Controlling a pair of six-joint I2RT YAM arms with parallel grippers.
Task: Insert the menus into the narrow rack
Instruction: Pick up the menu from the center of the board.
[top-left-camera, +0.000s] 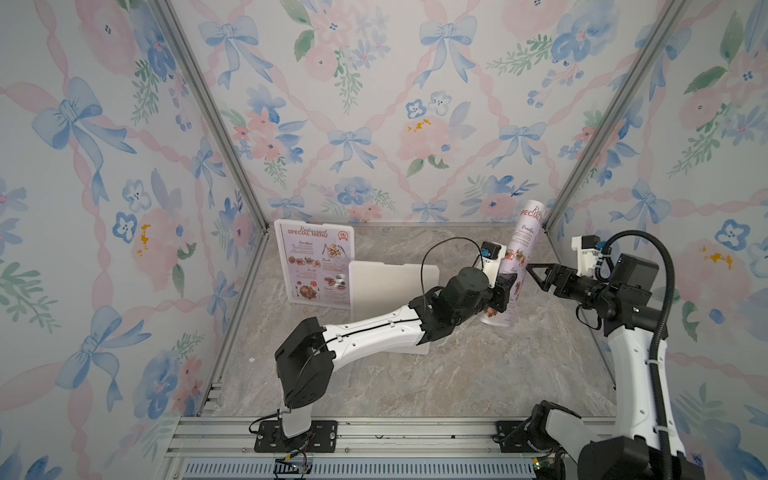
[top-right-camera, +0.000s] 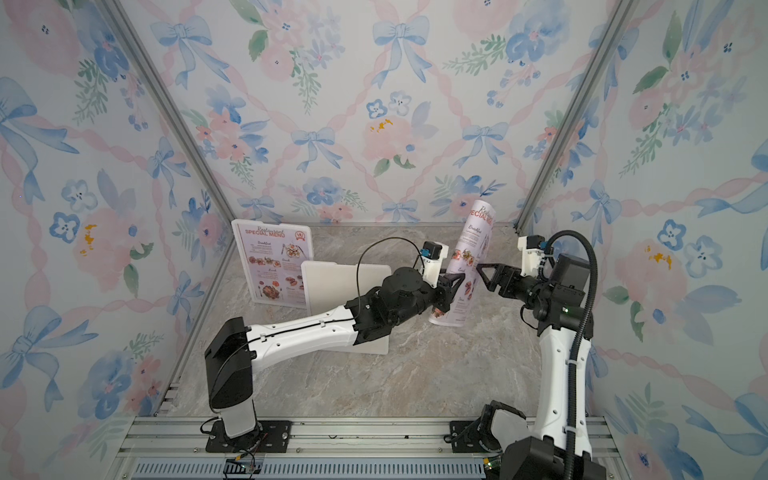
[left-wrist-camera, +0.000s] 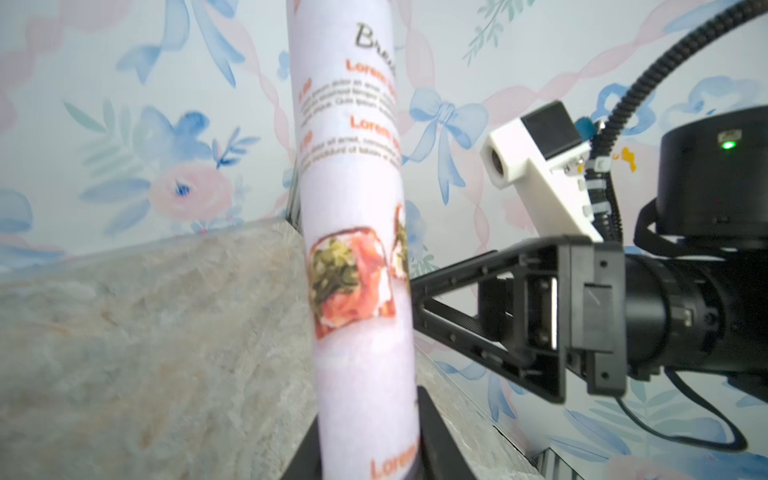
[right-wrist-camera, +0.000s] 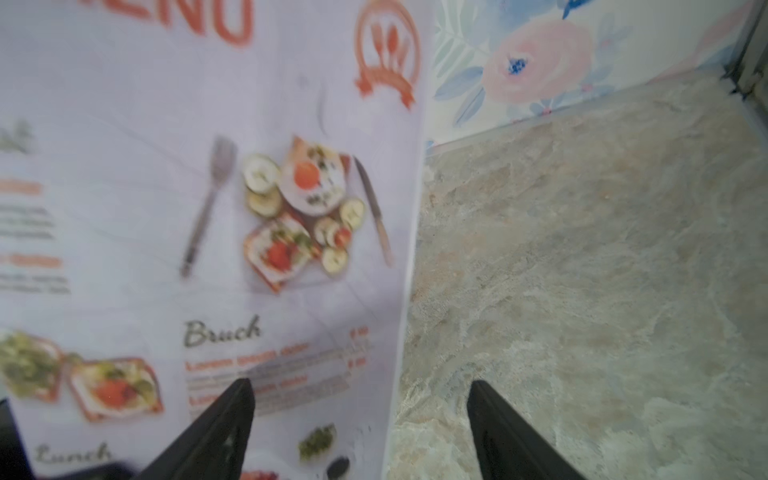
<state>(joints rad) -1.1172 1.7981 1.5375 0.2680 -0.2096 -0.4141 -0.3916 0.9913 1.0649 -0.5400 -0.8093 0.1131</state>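
Observation:
One of the menus stands upright in the back slot of the white narrow rack at the back left. A second menu is curled into a tube and stands almost upright at the back right. My left gripper is shut on its lower part. Beside the menu's right edge my right gripper is open, with that edge lying between its fingers.
The marble tabletop is boxed in by floral walls. An aluminium corner post stands close behind the held menu. A metal rail with both arm bases runs along the front edge. The left forearm crosses in front of the rack.

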